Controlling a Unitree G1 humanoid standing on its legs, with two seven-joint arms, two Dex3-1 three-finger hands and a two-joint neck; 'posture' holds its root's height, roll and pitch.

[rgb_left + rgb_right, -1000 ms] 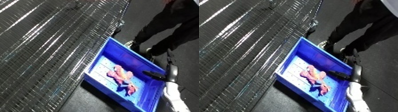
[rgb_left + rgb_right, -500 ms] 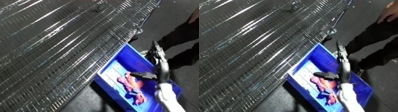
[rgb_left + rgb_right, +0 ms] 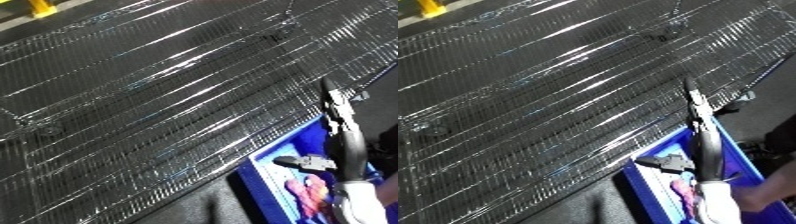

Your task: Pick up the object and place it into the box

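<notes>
A blue bin [image 3: 636, 176] sits at the lower right, below the edge of a wire mesh surface [image 3: 160, 100]. Inside it lies a pink and orange object [image 3: 306, 192], partly hidden by my arm. My right hand [image 3: 345, 150] is raised over the bin, seen edge-on, with its fingers [image 3: 698, 112] straight and pointing up across the mesh and its thumb [image 3: 664, 162] stuck out to the left. It holds nothing. The white forearm [image 3: 715, 202] comes up from the bottom edge. My left hand does not show.
The wire mesh surface fills most of both views, slanting from upper right to lower left. A yellow post [image 3: 40, 6] stands at the top left corner. Dark floor [image 3: 178, 205] lies beside the bin at the bottom.
The camera has swung, sliding the bin toward the lower right corner. My right hand has moved from the right edge of the bin and now stands with straight fingers above it; the pink object stays inside.
</notes>
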